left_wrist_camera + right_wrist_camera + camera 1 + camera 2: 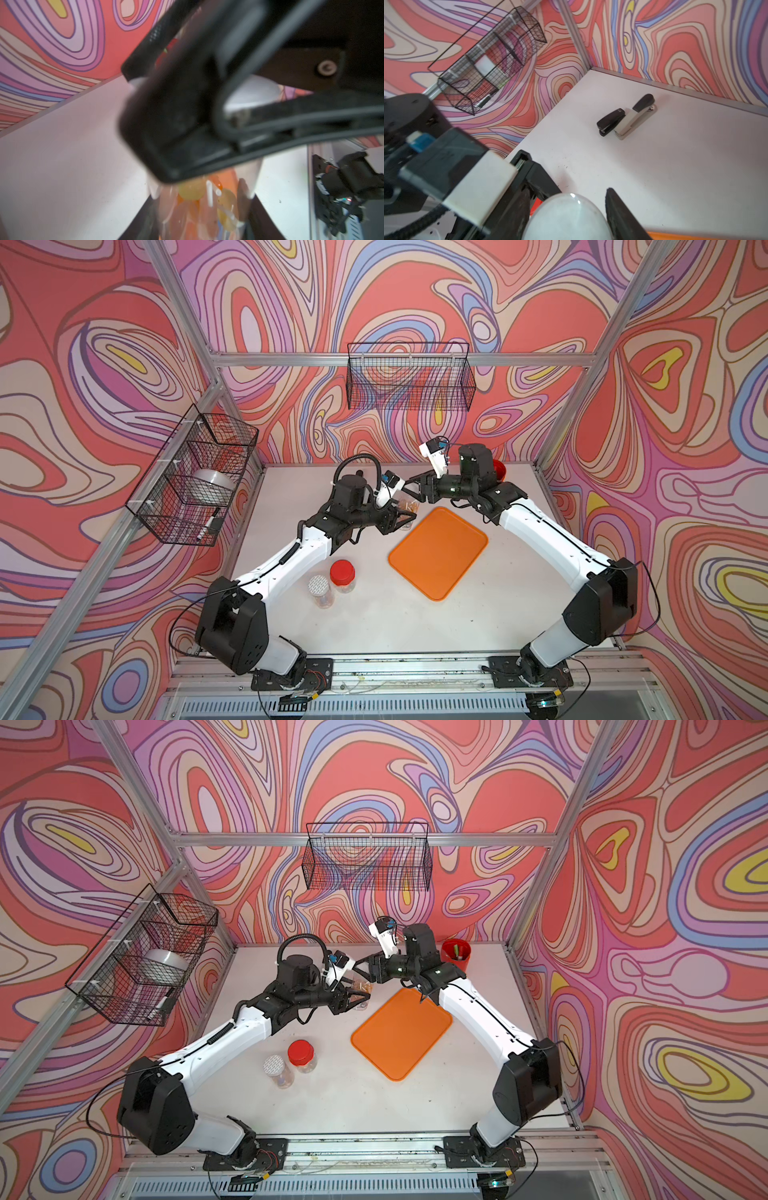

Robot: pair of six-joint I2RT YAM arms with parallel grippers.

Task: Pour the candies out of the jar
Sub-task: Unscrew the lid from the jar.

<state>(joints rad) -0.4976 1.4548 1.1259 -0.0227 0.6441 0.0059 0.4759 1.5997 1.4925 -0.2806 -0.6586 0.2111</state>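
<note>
The clear plastic jar [170, 209] of lollipop candies [191, 190] is clamped in my left fingers [260, 216], right fingers [618, 216] pinching its white domed lid [566, 216]: I'd work it off slowly, jar upright.

Table [374, 626] near the bases lies free; two capped jars [343, 574] and, seemingly by the back wall, staplers [625, 120] obstruct.

Left pincer [407, 517] gripping jar [409, 506], orange tray [438, 553]

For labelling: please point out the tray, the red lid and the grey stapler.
tray [438, 553]: a top view, its bare middle.
red lid [342, 571]: a top view, its flat top.
grey stapler [631, 122]: right wrist view, its body.
</note>
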